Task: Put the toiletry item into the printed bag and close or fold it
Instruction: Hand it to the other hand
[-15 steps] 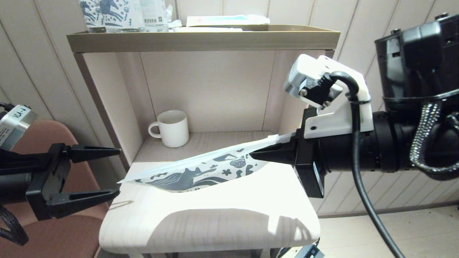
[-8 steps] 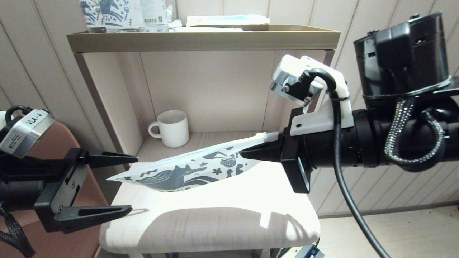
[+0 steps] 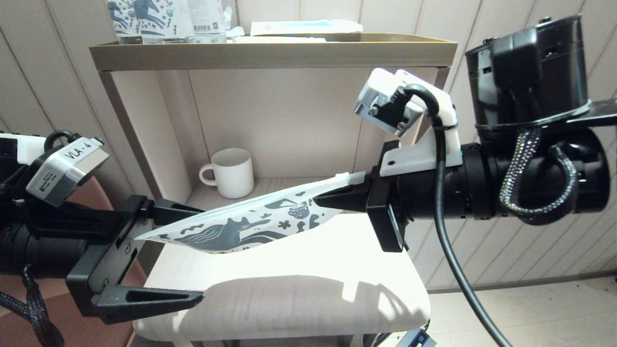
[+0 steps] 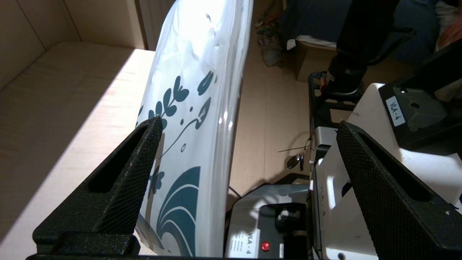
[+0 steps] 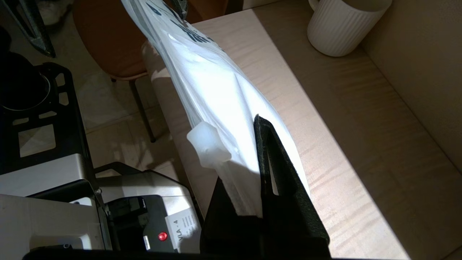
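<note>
The printed bag [image 3: 241, 226] hangs in the air above the white table [image 3: 289, 289], slanting down to the left. My right gripper [image 3: 332, 201] is shut on its raised right end, just beside the white slider tab [image 5: 207, 144]. My left gripper [image 3: 202, 252] is open and straddles the bag's lower left end. In the left wrist view the bag [image 4: 187, 108] lies against one finger [image 4: 137, 159], with a wide gap to the other finger [image 4: 364, 169]. The toiletry item is not in view, and I cannot tell whether it is inside the bag.
A ribbed white mug [image 3: 231, 172] stands at the back of the shelf niche. Upright horse-printed packs [image 3: 144, 19] and a flat box sit on the shelf top [image 3: 270, 50]. A brown chair [image 3: 72, 318] stands under my left arm. The robot base [image 4: 288, 224] shows below.
My left gripper has moved right and a little toward the front, still open, until its fingers straddle the bag's left end. My right gripper has carried the bag a little leftward.
</note>
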You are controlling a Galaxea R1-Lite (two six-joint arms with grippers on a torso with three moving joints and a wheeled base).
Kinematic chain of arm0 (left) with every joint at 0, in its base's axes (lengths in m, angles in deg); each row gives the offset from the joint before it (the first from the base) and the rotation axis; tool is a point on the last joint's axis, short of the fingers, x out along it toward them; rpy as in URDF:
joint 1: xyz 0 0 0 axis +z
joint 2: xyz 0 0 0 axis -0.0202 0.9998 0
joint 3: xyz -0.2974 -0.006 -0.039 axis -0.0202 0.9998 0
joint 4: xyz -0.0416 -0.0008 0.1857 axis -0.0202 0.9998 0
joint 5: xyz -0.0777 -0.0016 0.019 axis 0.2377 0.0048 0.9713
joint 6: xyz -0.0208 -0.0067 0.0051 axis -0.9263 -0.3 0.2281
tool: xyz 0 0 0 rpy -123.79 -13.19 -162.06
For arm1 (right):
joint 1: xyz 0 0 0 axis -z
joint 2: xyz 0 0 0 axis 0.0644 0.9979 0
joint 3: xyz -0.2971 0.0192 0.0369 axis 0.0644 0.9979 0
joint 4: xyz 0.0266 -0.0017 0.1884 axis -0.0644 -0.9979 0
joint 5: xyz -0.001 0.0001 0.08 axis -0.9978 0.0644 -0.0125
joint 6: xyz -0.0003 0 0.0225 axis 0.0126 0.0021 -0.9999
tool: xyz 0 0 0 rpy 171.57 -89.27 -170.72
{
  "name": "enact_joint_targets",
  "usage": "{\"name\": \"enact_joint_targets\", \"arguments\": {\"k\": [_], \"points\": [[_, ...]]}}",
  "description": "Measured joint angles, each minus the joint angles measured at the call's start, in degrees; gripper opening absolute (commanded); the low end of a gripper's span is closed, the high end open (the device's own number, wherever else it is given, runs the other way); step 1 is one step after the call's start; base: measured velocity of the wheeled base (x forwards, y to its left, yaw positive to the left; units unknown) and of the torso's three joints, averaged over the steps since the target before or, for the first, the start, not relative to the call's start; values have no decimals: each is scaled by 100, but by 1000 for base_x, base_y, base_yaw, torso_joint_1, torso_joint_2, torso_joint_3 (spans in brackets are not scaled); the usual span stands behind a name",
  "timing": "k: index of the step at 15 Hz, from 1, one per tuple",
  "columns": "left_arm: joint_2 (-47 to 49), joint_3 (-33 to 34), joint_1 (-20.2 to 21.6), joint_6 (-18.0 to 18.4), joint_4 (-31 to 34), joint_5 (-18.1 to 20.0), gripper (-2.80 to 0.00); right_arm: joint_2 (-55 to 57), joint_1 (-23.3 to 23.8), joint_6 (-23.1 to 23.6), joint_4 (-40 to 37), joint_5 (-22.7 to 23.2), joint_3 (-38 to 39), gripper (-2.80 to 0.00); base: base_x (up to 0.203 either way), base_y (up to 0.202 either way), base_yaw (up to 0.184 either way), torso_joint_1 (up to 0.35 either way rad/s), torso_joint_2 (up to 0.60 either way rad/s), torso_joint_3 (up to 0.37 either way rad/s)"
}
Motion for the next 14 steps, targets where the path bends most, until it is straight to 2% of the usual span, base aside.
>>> {"name": "enact_joint_targets", "arguments": {"k": [14], "points": [[349, 1, -21, 63, -61, -169, 0, -17, 34, 2, 0, 0, -22, -280, 0, 0, 0, 0, 0, 0]]}}
